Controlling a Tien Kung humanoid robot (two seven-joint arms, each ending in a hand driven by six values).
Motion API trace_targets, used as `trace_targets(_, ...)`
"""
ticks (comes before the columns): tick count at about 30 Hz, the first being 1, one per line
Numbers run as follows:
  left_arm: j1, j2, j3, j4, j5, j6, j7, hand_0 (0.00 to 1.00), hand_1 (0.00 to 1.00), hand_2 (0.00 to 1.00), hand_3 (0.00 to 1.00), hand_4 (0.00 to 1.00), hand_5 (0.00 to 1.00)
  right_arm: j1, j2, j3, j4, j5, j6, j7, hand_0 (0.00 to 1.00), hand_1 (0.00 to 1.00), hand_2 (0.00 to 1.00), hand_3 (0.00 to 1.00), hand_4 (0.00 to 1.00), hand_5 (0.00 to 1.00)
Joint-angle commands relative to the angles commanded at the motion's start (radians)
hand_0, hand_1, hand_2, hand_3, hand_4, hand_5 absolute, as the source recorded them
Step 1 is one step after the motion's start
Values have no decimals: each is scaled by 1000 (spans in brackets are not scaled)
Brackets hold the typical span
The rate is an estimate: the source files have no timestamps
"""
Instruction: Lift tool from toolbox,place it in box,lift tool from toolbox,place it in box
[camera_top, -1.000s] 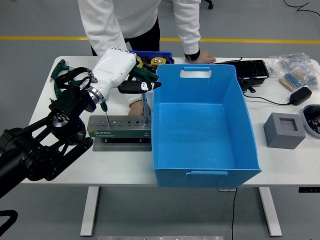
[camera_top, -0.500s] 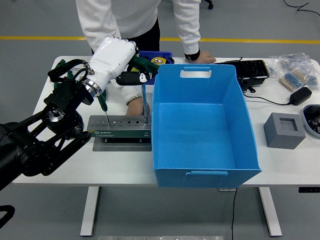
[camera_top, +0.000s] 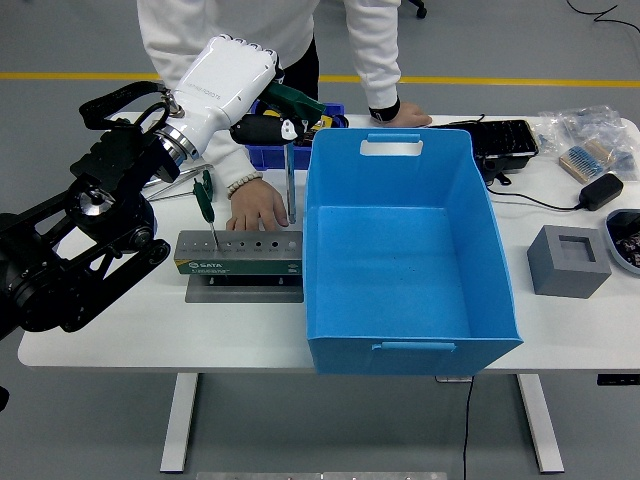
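Head view: my left hand grips a screwdriver lifted clear of the toolbox, the blue box still empty, another green-handled tool remaining

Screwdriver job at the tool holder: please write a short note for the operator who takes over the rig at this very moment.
Left hand: shut on a green-handled screwdriver, lifted, tip clear of the grey tool holder.
Right hand: not in view.
A second green-handled screwdriver stands in the holder's left end.
Blue box: no tool inside.
A person's hand rests on the table behind the holder.
Left: carry this screwdriver into the box, then fetch the second.
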Motion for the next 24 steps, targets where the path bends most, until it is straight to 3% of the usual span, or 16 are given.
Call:
trace_targets(6,-61,37,26,-47,-75,-24,7,350,5,24,23,723,667,-1,1,0,0,2,0,0,736,669,719,667,931,818)
trace_targets(7,-72,41,29,-52,-88,-26,7,350,5,24,22,684,632,0,2,0,0,2,0,0,735,669,719,667,931,817)
trace_targets(11,-127,43,41,-66,-138,-29,10,350,5,24,22,684,632,-1,1,2,0,-1,0,-1,735,669,719,667,931,817)
trace_targets(15,-173,20,45,-96,-178,-31,15,349,4,23,22,680,628,1,0,2,0,-2,0,-1,734,668,719,667,930,817)
trace_targets(18,-193,-13,49,-123,-187,-28,16,349,4,23,22,680,628,4,0,1,0,-1,0,-1,734,668,719,667,930,817)
trace_targets(19,-197,-25,53,-133,-188,-26,16,290,10,23,21,676,621,5,0,-1,0,0,1,-1,736,669,718,667,930,817)
trace_targets(24,-208,-85,90,-158,-187,-20,13,290,10,23,21,676,621,8,-2,2,0,-6,1,-1,736,669,718,667,930,817)
